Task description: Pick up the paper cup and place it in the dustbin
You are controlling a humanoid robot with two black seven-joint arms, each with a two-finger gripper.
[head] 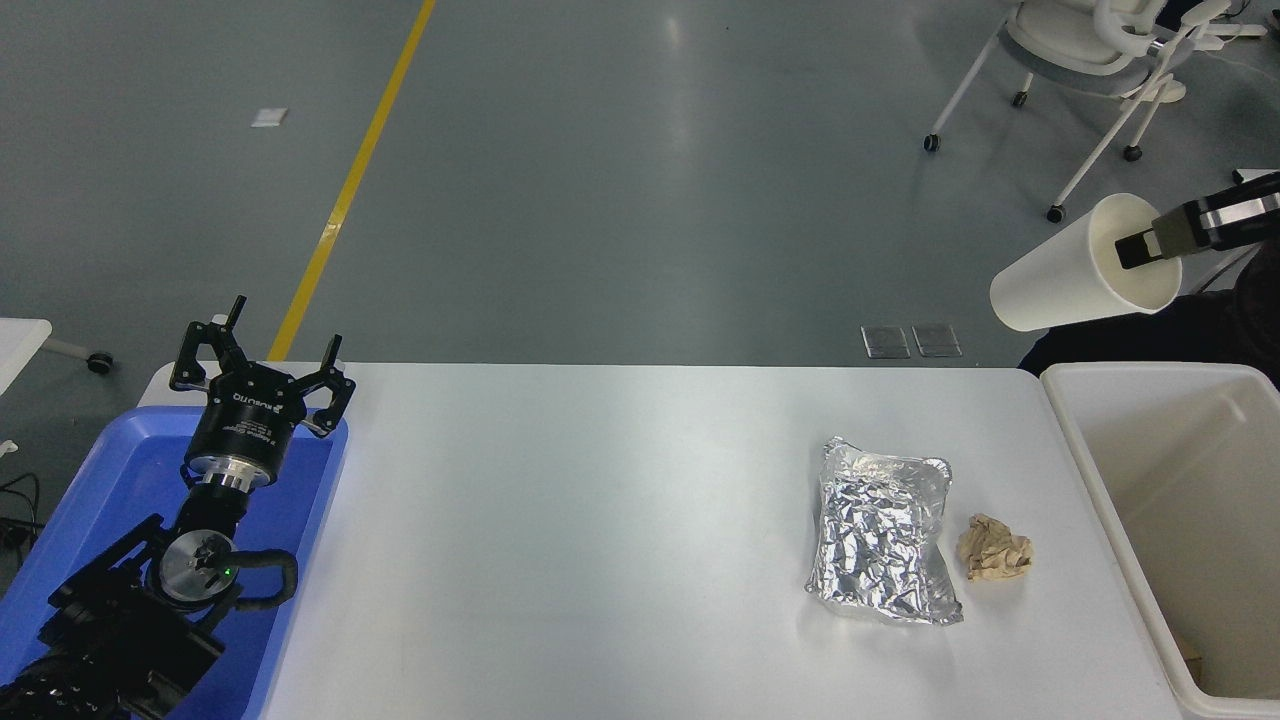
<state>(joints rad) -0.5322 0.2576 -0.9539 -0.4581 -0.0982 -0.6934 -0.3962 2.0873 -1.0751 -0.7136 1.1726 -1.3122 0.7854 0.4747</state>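
The right tool (1140, 250) comes in from the right edge, high above the desk (600, 520), and is closed on the cup (1075, 275): one dark finger (1145, 245) lies inside the mouth against the cream wall, pinching the rim. The cup hangs in the air on its side, mouth toward the right, base toward the left and a little lower. In the picture it sits above the bin's (1085, 470) far left corner, with nothing touching it but the tool.

The bin stands at the desk's right end, partly cut off by the picture's edge. Its sloping inner walls are bare where they show; a small brownish scrap (1192, 655) lies low near its left wall by the bottom edge, too little of it visible to say what it is.

On the desk, left of the bin, a foil packet (882, 530) lies flat, with a tan paper ball (993, 548) just beside it on the right, apart from both packet and bin.

At the desk's left end lies a blue tray (300, 500). The left arm rests over it, its tool (262, 355) pointing away from the camera with fingers spread and holding nothing. No contents show in the tray apart from the arm over it.

A dark figure (1160, 330) shows beyond the bin, below the cup, and a white chair (1090, 60) stands on the grey floor at the upper right.
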